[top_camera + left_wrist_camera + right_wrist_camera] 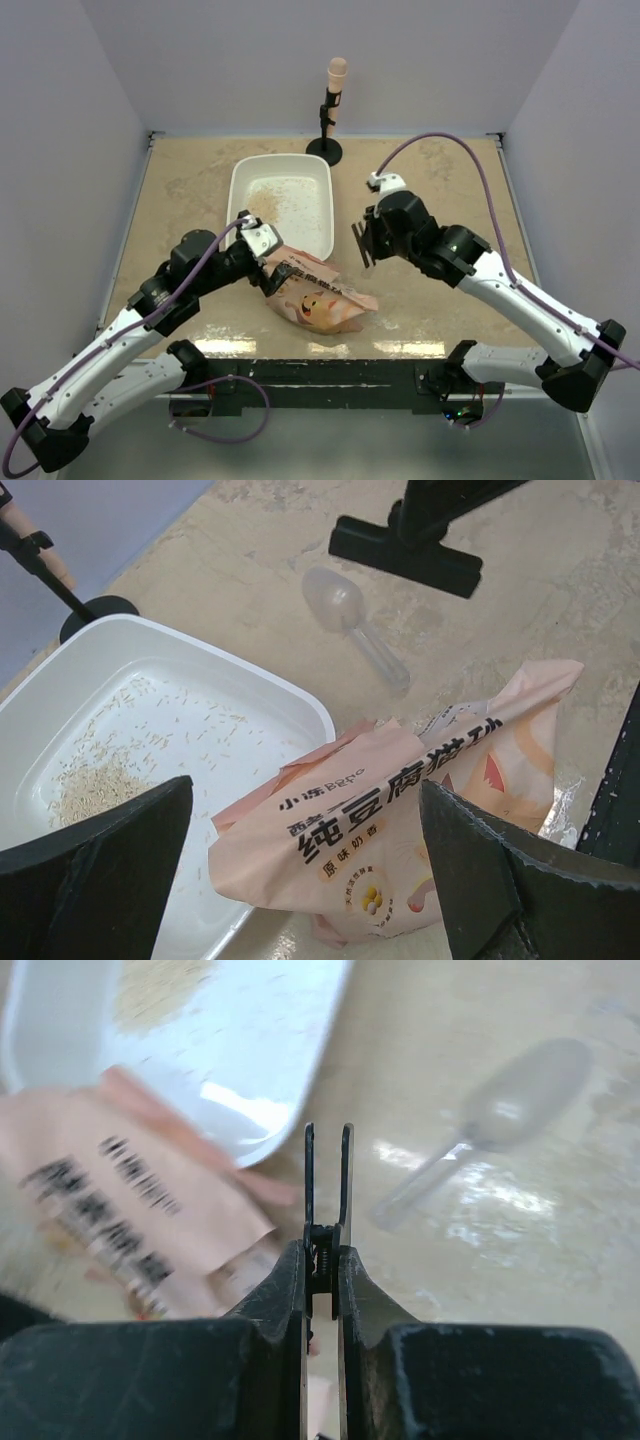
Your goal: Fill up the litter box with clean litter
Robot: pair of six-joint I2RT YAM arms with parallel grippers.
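The litter box [300, 225] lies on the table [450, 180] in front of both arms. It holds only a small heap of clean litter [90, 790] toward one side, with loose grains scattered over the white floor, so the filling seems far from done. The orange-pink bag [400, 820] lies on its side against the near corner of the box. A clear plastic scoop [500, 1120] lies on the table near it, on the right.

The left gripper [306, 780] hangs over the bag with its jaws wide apart, one finger on each side (whether they touch the bag already, the views do not tell). The right gripper [327, 1135] has its jaws closed to a thin slit with nothing between them. It points at the bare table between the box and the scoop.

The step in hand is probably to take hold of the bag. To do it well, the left jaws should close on a flat, folded part and not on the bulging middle, because the crinkly material can slip. The right jaws must open before they go for the scoop handle, which is thin and transparent.
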